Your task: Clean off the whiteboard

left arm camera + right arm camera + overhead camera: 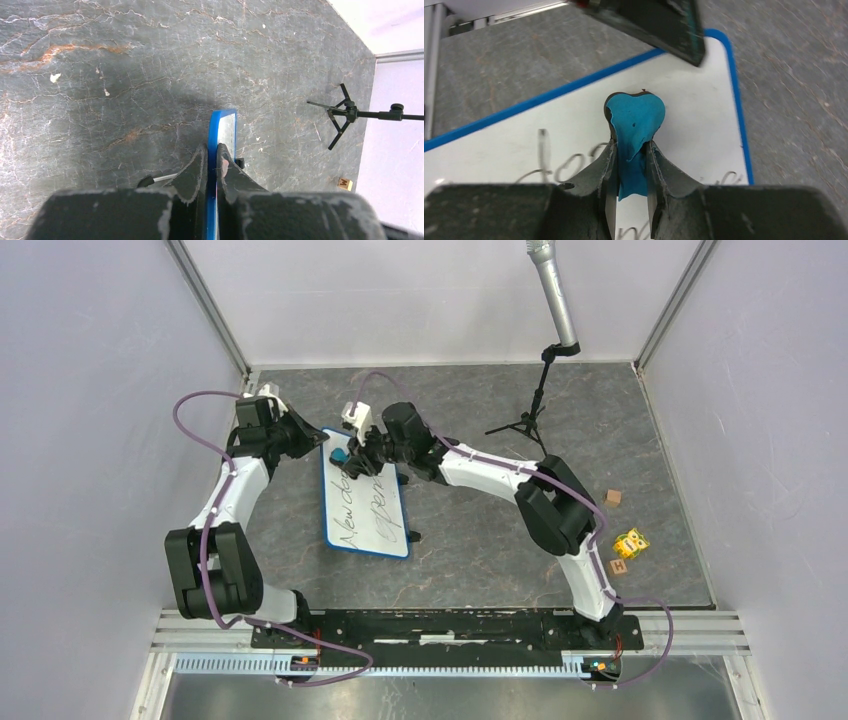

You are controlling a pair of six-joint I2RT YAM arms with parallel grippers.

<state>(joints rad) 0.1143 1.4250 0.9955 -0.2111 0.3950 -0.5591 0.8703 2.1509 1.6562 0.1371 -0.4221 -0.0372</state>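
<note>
The whiteboard (pixel 368 508), white with a blue rim and black handwriting, stands at a slant on the dark table between the arms. My left gripper (pixel 318 438) is shut on its far left rim; in the left wrist view the blue rim (pixel 216 125) runs edge-on between the fingers of my left gripper (pixel 212 156). My right gripper (pixel 352 456) is shut on a small blue eraser (pixel 636 122) and holds it on the board's far end (pixel 684 100), above the writing. In the right wrist view, my right gripper (pixel 630 150) pinches the eraser's lower part.
A microphone on a small black tripod (pixel 530 418) stands at the back right of the table. Small wooden and yellow blocks (pixel 628 542) lie at the right. The left gripper's finger (pixel 649 22) shows at the board's far edge.
</note>
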